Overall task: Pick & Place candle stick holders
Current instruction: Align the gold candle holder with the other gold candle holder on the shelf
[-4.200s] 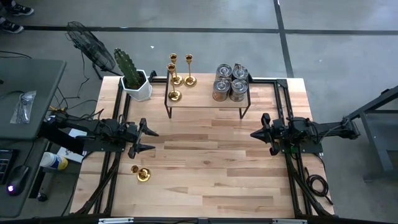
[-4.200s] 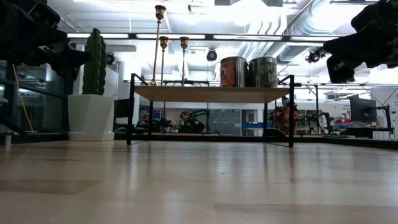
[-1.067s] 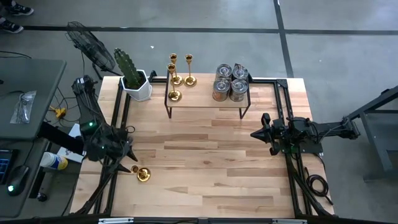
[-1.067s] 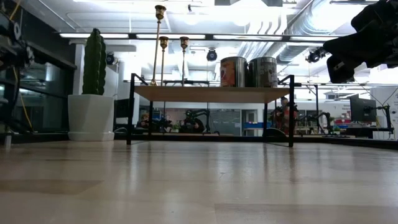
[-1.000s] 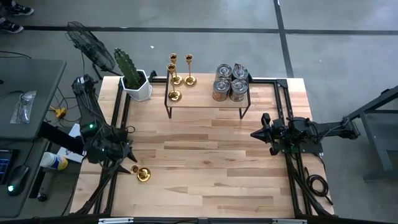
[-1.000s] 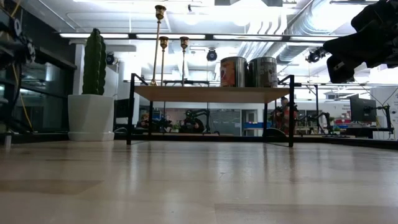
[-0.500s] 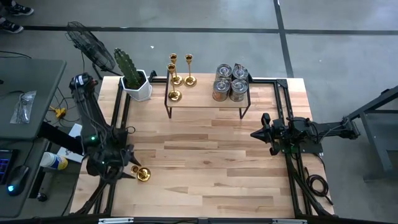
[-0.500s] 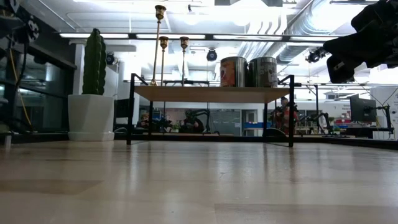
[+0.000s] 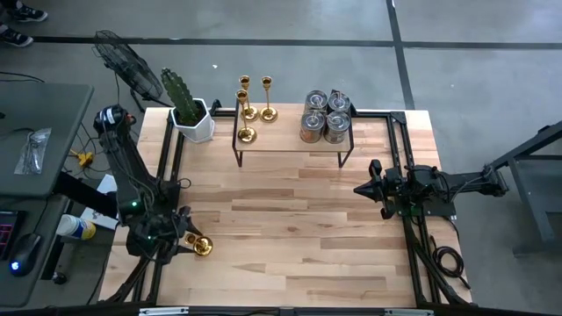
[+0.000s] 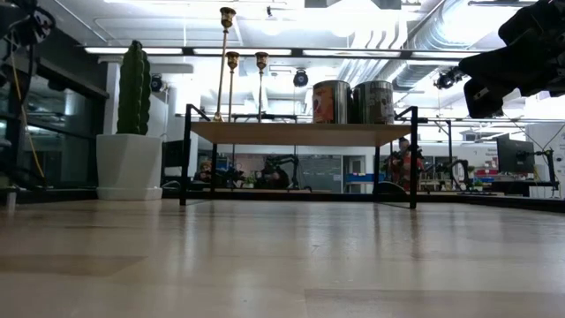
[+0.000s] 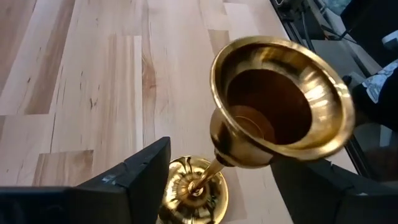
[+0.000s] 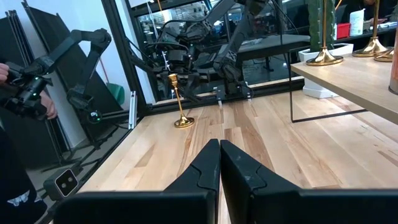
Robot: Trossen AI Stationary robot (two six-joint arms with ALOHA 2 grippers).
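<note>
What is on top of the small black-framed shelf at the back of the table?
On the shelf: three gold candlesticks at one end, four silver holders clustered at the other. The low view shows only two silver holders; the others are hidden behind them.

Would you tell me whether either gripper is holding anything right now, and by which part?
Nothing is held: the left gripper stands open around the gold candlestick's stem.

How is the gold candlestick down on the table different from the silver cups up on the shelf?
The lone candlestick is gold, tall and thin with a flared base; the silver cups are short and fat. The candlestick stands alone low on the table, between the left gripper's open fingers; the cups sit bunched together on the raised shelf, untouched. All are shiny metal and upright.
</note>
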